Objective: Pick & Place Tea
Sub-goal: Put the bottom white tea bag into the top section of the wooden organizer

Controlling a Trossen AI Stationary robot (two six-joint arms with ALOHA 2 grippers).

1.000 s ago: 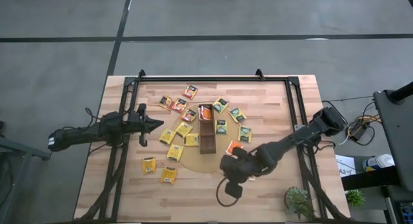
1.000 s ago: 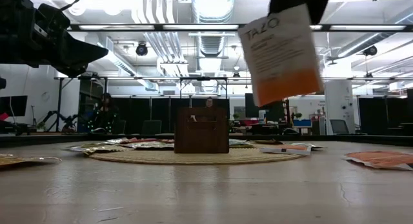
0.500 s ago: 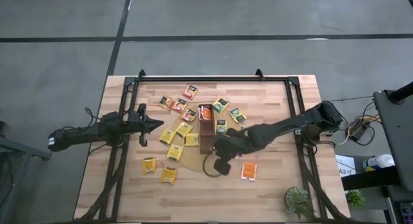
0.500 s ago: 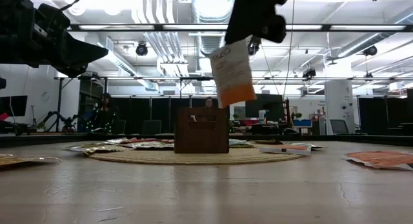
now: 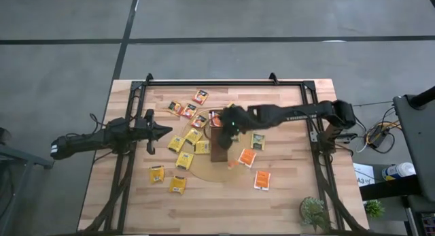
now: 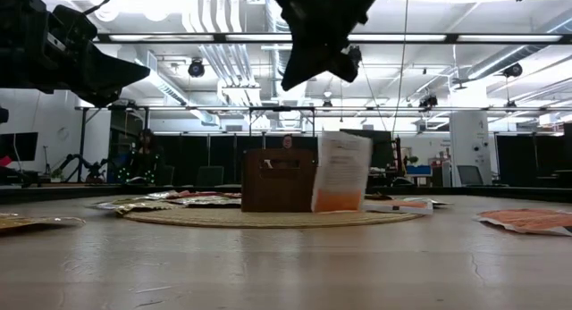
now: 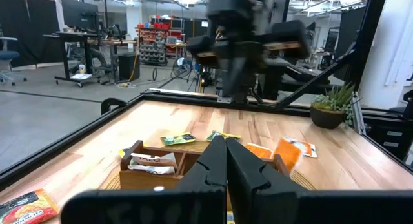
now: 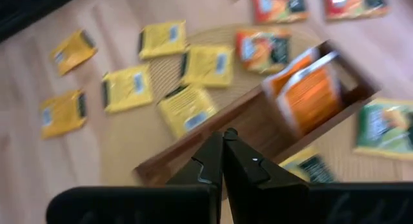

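The bench [image 5: 285, 195] is pale wood in glued strips, smooth with a soft sheen. At its middle lies a round woven mat [image 5: 204, 171], tan and rough-looking. On the mat stands a dark-brown wooden tray [image 5: 219, 153], matt. Around the tray lie paper tea sachets [image 5: 177, 185], slightly glossy, yellow and orange. The bench's frame [image 5: 224, 81] beyond the tray looks like black matt metal.

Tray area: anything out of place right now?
Yes. An orange sachet stands upright beside the tray, outside it rather than in a compartment. The right gripper hangs shut and empty above the tray; the left gripper waits shut at left.
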